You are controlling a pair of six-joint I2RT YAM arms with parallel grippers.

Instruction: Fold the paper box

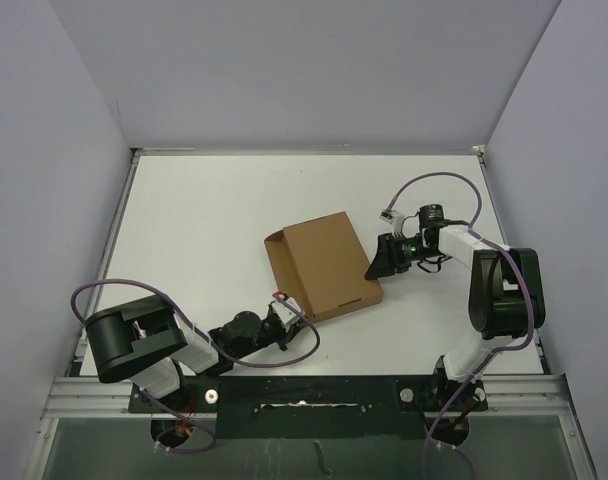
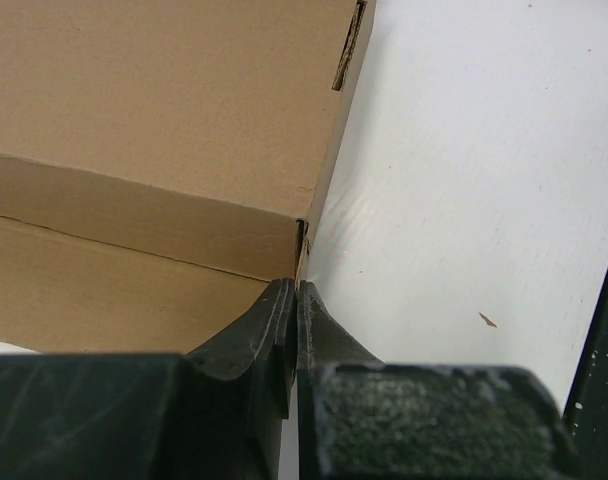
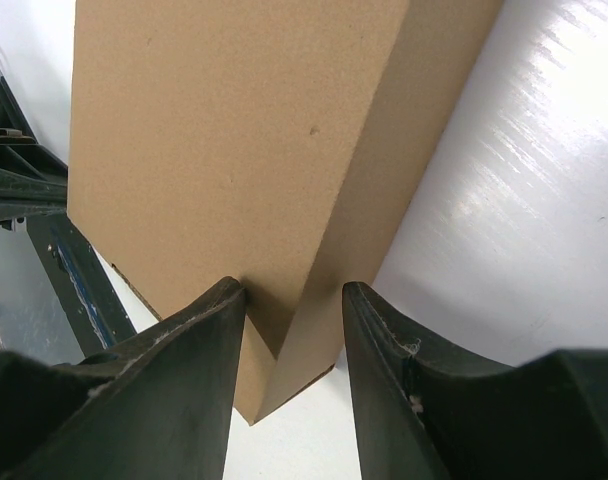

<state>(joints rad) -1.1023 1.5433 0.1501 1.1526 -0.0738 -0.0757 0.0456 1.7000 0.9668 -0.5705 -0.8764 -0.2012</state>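
Note:
The paper box is a shallow brown cardboard box lying partly open in the middle of the white table. My left gripper is shut, and its tips touch the box's near left corner. In the left wrist view the shut left gripper meets that corner edge of the paper box. My right gripper is at the box's right corner. In the right wrist view the right gripper straddles the corner of the paper box, with both fingertips against the cardboard.
Grey walls enclose the white table on three sides. A metal rail runs along the near edge between the arm bases. A dark frame shows on the near side of the box. A small speck lies on the table.

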